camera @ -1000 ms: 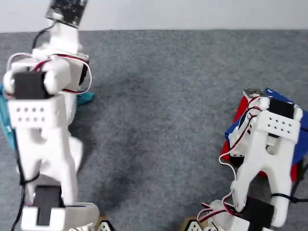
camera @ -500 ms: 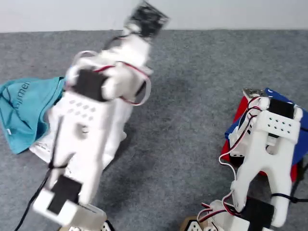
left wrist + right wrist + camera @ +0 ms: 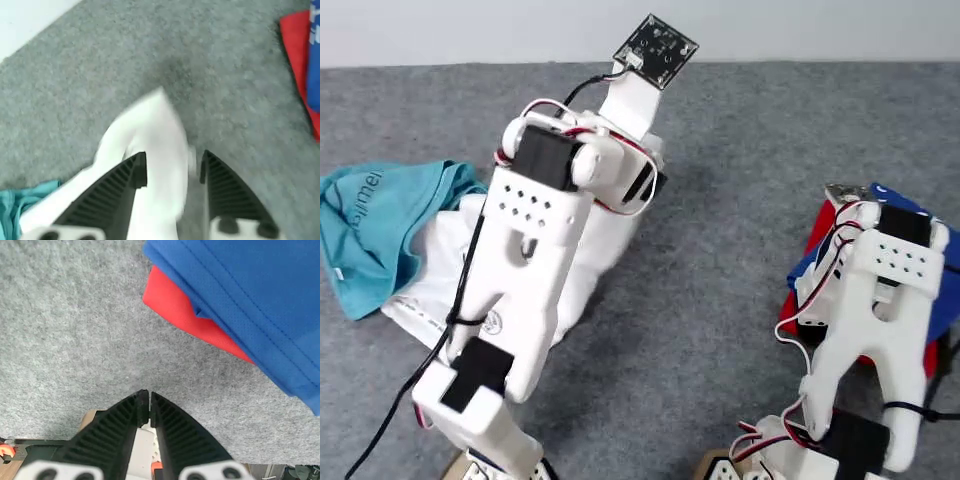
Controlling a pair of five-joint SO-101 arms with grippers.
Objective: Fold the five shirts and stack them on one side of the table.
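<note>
The right hand (image 3: 150, 396) is hanging with ribbed jaws pressed together on nothing, over the fuzzy grey surface (image 3: 740, 200). Beside it, at four o'clock, the smooth blue shirt (image 3: 250, 300) is lying folded on the red shirt (image 3: 175, 307). The left hand (image 3: 173, 159) is letting go of the limp white shirt (image 3: 160, 125). The crumpled teal shirt (image 3: 380, 215) is lying at nine o'clock.
</note>
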